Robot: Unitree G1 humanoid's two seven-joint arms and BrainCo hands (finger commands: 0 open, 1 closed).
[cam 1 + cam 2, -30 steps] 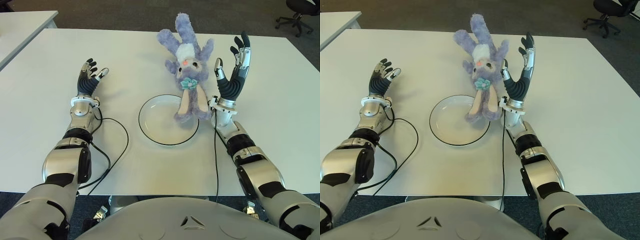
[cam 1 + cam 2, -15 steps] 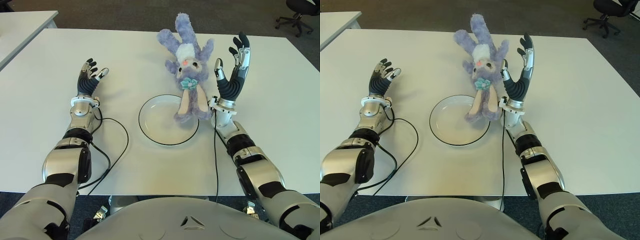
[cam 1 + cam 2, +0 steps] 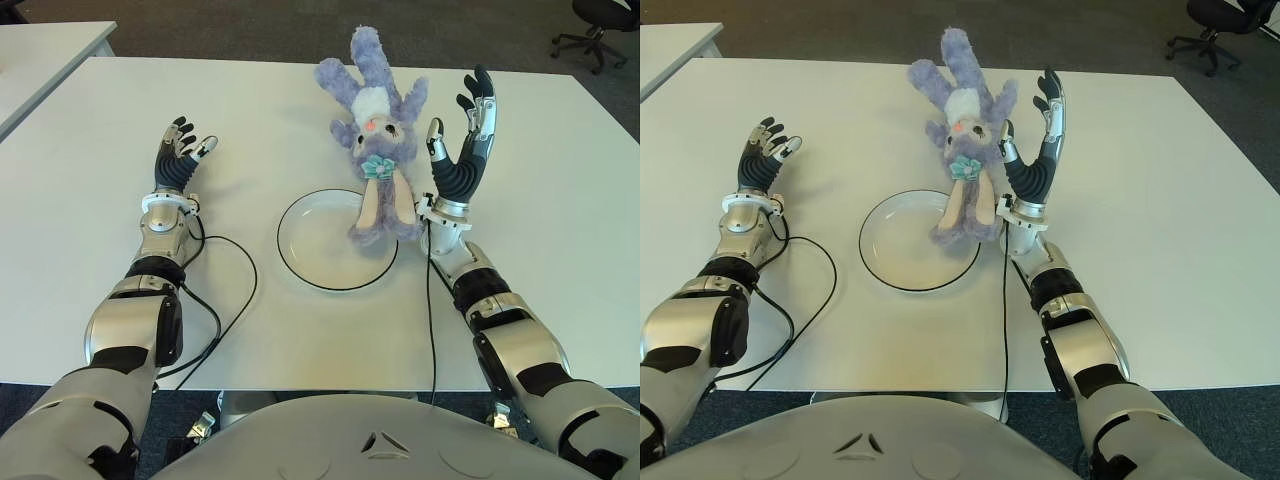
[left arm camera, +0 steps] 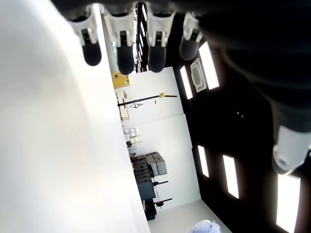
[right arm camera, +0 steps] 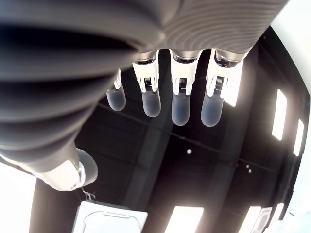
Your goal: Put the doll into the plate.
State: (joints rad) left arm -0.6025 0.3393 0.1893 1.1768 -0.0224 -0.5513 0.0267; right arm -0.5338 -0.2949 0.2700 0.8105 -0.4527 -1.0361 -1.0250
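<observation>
A purple plush rabbit doll (image 3: 375,135) lies on the white table (image 3: 560,200), its head at the middle and its long ears (image 3: 385,210) draped over the far right rim of the plate (image 3: 310,270). The plate is white with a thin black edge and holds nothing else. My right hand (image 3: 462,130) stands upright just right of the doll, fingers spread and pointing up, holding nothing; the thumb is close to the doll's side. My left hand (image 3: 178,150) shows at the table's left, far from the plate, fingers relaxed.
A black cable (image 3: 225,290) loops on the table between my left arm and the plate. Another runs along my right forearm. A second white table (image 3: 50,50) stands at the far left, an office chair (image 3: 595,30) at the far right.
My right hand has edged slightly left toward the doll. The doll, the plate and my left hand have not moved.
</observation>
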